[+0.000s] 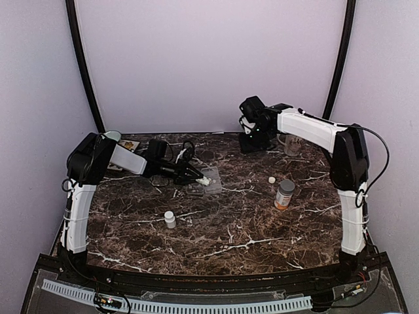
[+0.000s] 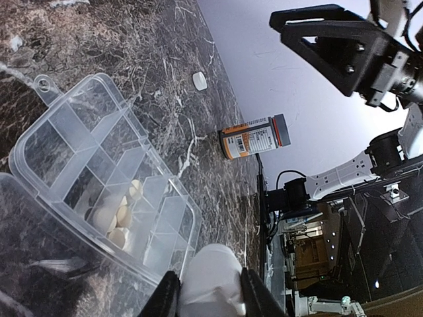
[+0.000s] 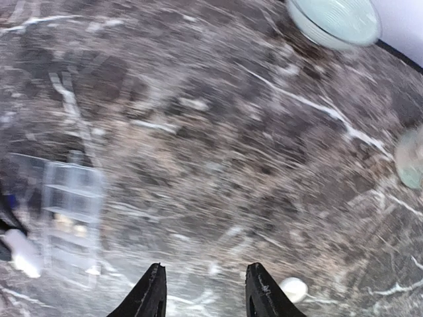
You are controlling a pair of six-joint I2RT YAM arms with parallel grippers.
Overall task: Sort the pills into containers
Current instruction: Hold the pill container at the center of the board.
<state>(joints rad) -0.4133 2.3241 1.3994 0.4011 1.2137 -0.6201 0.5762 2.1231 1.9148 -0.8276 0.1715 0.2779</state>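
The left tool (image 2: 210, 294) clamps a small white bottle (image 2: 211, 271) by a corner of the clear pill box (image 2: 59, 125) near the middle of the desk (image 1: 229, 229). Cream pills (image 2: 119, 214) lie in one compartment. The right tool (image 3: 205, 290) hangs empty, its fingers apart.

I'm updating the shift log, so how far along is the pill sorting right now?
Done: a few pills lie in one part of the clear pill box; most of it looks empty. In hand: the left gripper holds a small white bottle at the box's edge. Left: the second white bottle and the orange bottle stand aside; the right gripper hangs open, empty.
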